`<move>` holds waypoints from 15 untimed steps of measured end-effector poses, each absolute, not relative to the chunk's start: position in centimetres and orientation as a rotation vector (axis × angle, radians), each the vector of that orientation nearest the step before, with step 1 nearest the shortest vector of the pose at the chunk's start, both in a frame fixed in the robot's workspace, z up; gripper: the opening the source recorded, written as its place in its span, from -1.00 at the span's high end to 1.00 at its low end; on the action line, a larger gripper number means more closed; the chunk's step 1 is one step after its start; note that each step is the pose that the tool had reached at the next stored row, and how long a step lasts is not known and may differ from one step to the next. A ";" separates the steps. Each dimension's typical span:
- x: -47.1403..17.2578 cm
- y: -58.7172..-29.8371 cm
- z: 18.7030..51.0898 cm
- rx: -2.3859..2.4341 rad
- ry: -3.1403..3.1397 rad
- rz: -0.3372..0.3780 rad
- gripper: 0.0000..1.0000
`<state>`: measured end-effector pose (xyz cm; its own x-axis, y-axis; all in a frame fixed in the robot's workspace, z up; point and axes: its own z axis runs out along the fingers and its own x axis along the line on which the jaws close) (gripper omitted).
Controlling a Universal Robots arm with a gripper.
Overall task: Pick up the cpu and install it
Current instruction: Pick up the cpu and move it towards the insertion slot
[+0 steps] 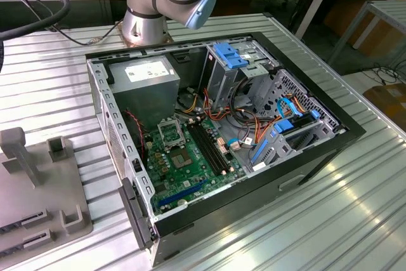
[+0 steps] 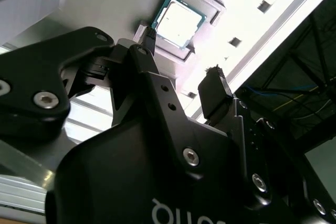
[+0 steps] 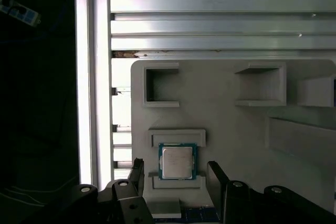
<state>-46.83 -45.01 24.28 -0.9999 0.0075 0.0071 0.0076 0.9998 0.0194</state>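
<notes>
Silver-topped square cpu (image 3: 178, 162) flat in grey holder (image 3: 220, 129)

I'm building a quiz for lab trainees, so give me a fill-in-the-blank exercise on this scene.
1. The gripper is ____, holding nothing.
2. The cpu lies in a recess of the grey ____.
3. The circuit board in the computer case is coloured ____.
Missing words: open; tray; green.

tool (image 2: 182, 52), jaws apart, near cpu (image 2: 178, 23)
</notes>
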 end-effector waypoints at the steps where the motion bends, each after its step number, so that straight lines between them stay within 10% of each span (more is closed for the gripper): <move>1: -46.8 -45.0 24.2 -0.005 -3.134 -0.030 -0.19; 15: -46.8 -45.1 21.1 0.069 -3.132 -0.026 -0.19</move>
